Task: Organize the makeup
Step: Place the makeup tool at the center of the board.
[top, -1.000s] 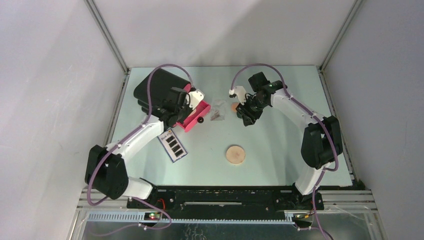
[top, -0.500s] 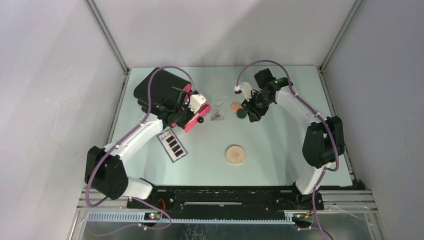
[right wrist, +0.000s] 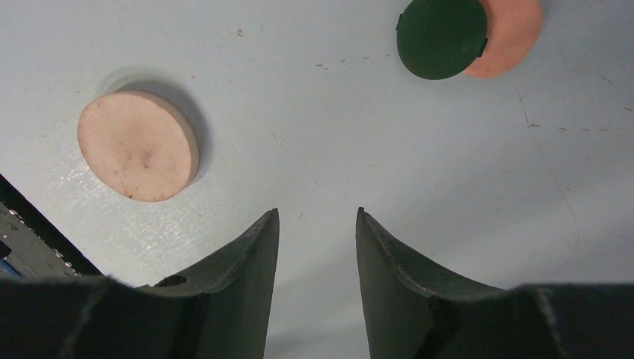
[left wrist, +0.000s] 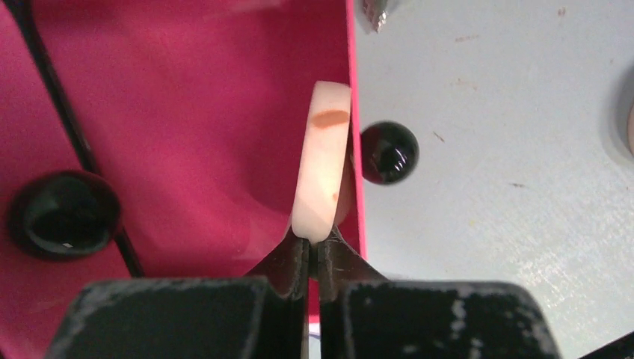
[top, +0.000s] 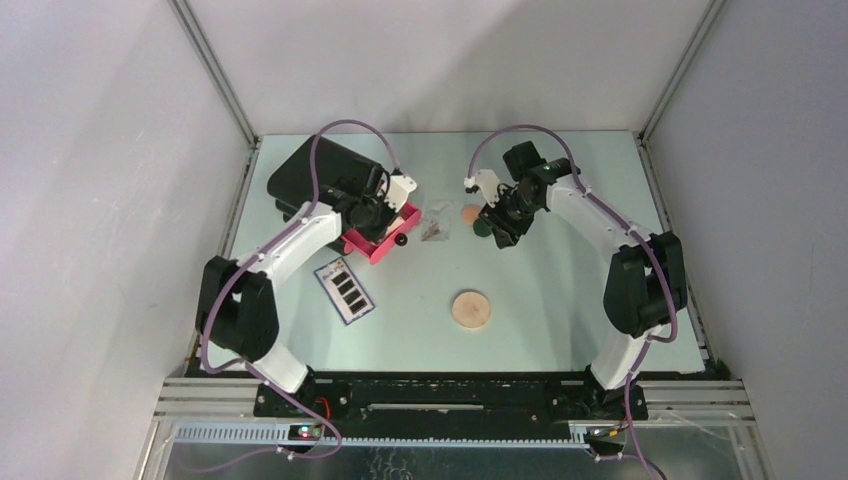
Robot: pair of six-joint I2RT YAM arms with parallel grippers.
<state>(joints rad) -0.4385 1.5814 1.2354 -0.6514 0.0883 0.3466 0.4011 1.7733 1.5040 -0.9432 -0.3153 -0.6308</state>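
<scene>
Tan disc ahead-left of right tool (jaws apart), not touching

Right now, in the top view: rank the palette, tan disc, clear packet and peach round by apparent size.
1. palette, clearly the largest.
2. tan disc and clear packet: they look too alike to rank.
3. peach round, the smallest.
</scene>
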